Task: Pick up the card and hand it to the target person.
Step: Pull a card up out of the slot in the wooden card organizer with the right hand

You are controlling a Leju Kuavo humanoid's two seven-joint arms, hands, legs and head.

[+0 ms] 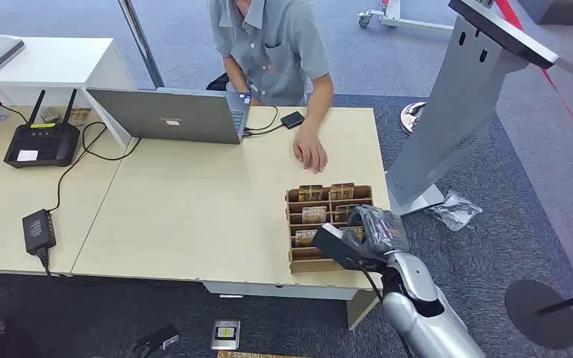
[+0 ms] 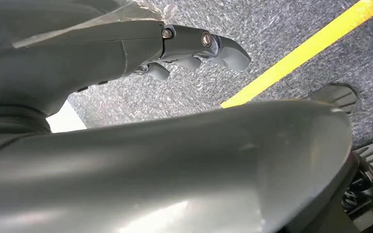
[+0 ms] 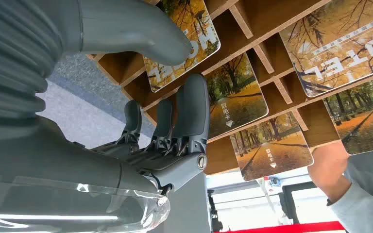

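Note:
A wooden card rack [image 1: 295, 224] stands at the table's front right and holds several cards printed with autumn trees [image 1: 314, 214]. My right hand [image 1: 373, 231] hovers over the rack's near right corner. In the right wrist view its thumb [image 3: 141, 29] rests its tip on the face of one card [image 3: 201, 41], which sits in its slot, while the fingers [image 3: 194, 111] stay apart from the thumb beside the wooden dividers [image 3: 252, 34]. The person [image 1: 276, 45] in a grey shirt sits behind the table, one hand [image 1: 310, 153] flat on it. My left hand [image 2: 199, 48] hangs over grey carpet, holding nothing.
A laptop [image 1: 168, 115] with cables, a black router [image 1: 42, 143] and a power adapter [image 1: 39, 227] lie on the tables to the left. A grey kiosk stand [image 1: 462, 97] rises just right of the table. A yellow line [image 2: 311, 48] crosses the carpet.

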